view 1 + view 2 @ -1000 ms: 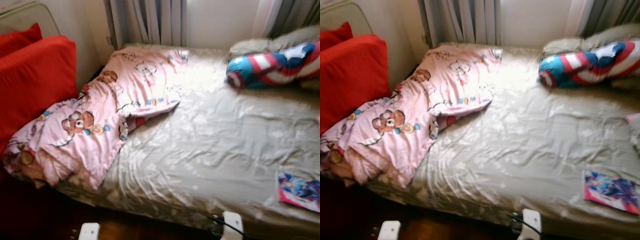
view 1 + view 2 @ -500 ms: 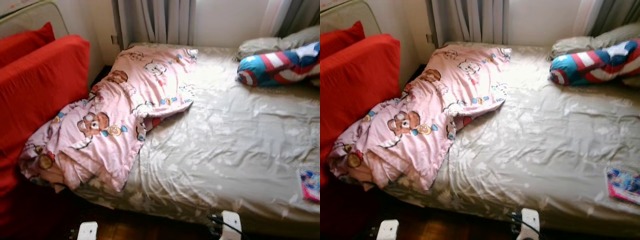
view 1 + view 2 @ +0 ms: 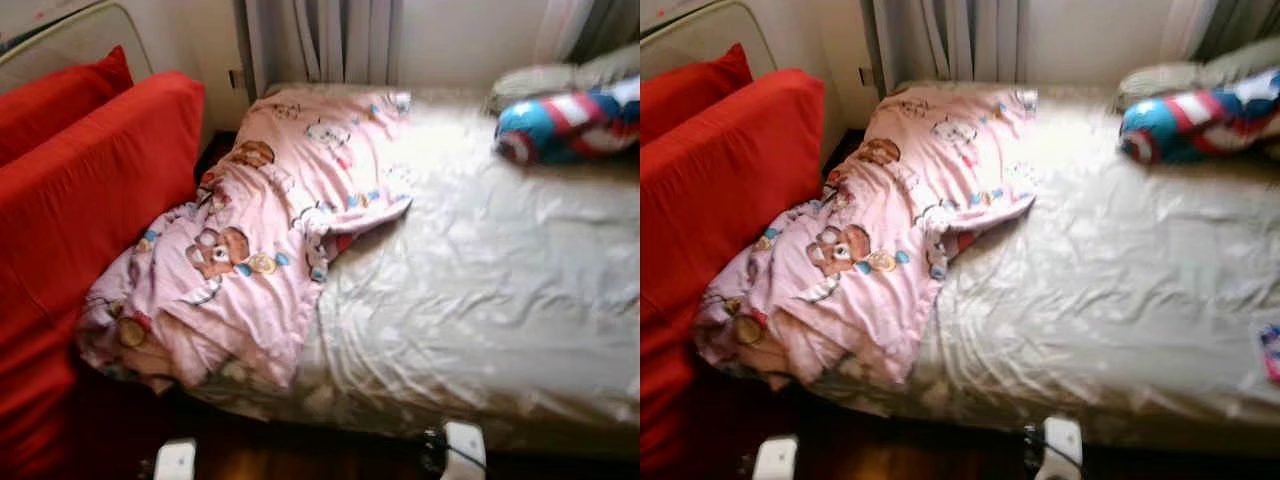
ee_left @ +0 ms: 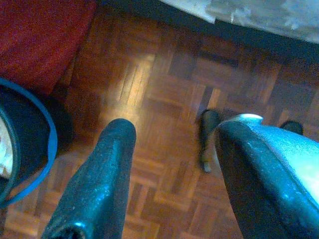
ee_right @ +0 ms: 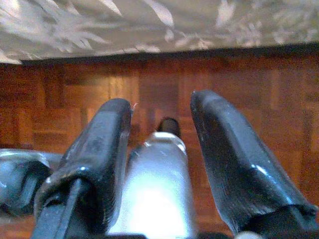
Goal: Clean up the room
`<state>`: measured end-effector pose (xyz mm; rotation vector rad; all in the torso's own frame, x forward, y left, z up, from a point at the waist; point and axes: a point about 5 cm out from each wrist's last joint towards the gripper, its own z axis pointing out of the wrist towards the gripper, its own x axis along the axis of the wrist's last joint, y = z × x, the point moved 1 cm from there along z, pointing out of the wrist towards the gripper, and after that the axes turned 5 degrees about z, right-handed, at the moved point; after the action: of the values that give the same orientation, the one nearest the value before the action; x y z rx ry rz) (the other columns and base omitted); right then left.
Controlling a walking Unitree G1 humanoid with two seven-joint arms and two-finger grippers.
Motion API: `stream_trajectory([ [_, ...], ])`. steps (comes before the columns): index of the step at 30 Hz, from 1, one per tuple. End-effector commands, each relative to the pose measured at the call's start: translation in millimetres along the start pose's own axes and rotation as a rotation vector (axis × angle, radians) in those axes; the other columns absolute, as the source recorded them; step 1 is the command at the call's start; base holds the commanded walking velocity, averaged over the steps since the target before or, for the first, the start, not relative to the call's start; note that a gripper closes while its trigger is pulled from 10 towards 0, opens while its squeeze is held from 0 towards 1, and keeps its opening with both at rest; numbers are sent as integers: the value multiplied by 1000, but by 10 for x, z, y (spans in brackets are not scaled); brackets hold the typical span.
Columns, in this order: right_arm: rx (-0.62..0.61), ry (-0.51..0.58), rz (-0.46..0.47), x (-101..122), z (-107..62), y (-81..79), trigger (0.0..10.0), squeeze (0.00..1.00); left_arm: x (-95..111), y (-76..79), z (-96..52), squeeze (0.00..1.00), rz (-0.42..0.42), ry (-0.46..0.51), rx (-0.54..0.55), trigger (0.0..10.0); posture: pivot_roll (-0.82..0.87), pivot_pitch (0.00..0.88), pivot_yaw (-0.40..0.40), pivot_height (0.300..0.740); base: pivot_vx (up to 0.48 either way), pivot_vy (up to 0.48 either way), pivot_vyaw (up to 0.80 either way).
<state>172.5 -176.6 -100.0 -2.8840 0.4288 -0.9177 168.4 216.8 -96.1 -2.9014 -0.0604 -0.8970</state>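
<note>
Both of my pincers hang low over the parquet floor (image 4: 164,164) at the near edge of the bed (image 3: 500,300). On my left gripper (image 4: 174,134) the two black fingers stand spread apart with nothing between them; beside it I see the blue rim of a dark round container (image 4: 30,144), and I cannot tell what is in it. On my right gripper (image 5: 162,112) the fingers are likewise parted and grasp nothing, hanging over the floor just below the flowered bed skirt (image 5: 149,25).

On the bed, a crumpled pink blanket (image 3: 260,230) with bear prints lies along the left edge, spilling over the near left corner. A blue, red and white striped pillow (image 3: 570,125) sits at the far right corner. Red cushions (image 3: 70,190) stand against the bed's left side.
</note>
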Motion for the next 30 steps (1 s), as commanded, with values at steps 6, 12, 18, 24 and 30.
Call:
stream_trajectory([
  [6,13,-6,-2,-12,5,-48,10000,0,-56,-68,-15,0,-11,-19,19,10000,9,94,16,740,0,358,0],
  [12,13,-7,-4,-11,5,-44,10000,0,-52,-66,-15,0,-12,-14,21,10000,9,92,15,740,0,56,0],
  [18,12,8,-24,12,7,-47,10000,0,-51,-65,-15,0,-13,-11,22,10000,10,85,17,740,0,0,74],
  [24,15,10,-22,20,8,-49,10000,0,-58,-62,-16,0,-12,-14,20,10000,8,76,17,740,0,0,741],
  [30,21,13,-30,38,13,-67,10000,0,-67,-61,-17,0,3,-20,20,10000,3,67,16,740,0,0,800],
])
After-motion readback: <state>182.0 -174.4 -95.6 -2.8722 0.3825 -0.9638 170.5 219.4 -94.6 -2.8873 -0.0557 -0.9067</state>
